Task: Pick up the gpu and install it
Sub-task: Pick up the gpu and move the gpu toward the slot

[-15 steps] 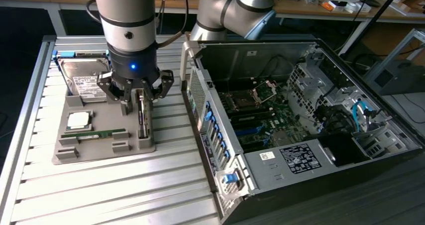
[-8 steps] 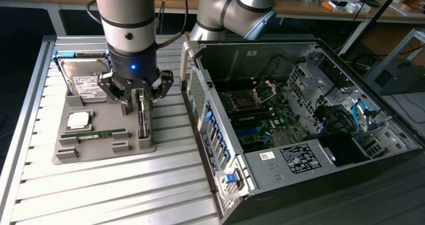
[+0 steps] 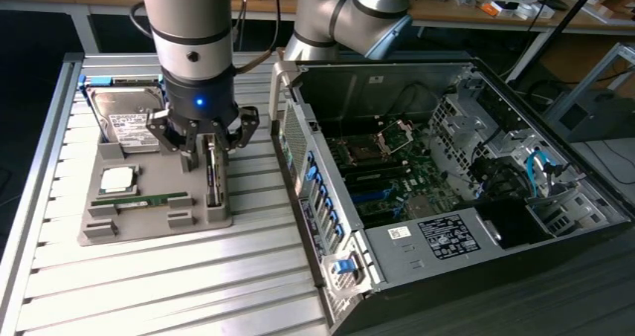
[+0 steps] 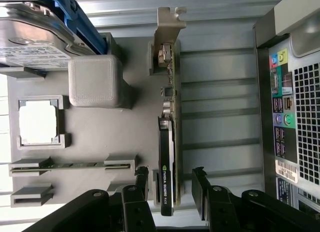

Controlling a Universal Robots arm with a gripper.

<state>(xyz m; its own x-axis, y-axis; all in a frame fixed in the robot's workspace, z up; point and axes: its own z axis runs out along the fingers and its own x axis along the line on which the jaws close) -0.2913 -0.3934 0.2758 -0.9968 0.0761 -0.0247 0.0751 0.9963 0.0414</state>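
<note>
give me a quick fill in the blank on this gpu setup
The gripper has its jaws ___, one on each side of the gpu.
The gpu stands on its ___ in the grey tray.
The computer case sits at the exterior view's ___ of the tray.
Missing words: open; edge; right.

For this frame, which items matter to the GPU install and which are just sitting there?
In the job: thin dark gpu card standing on edge in the grey tray; open gripper straddling it; open metal computer case.
Idle: boxy silver hard drive; narrow green memory stick; square silver processor chip.
</note>
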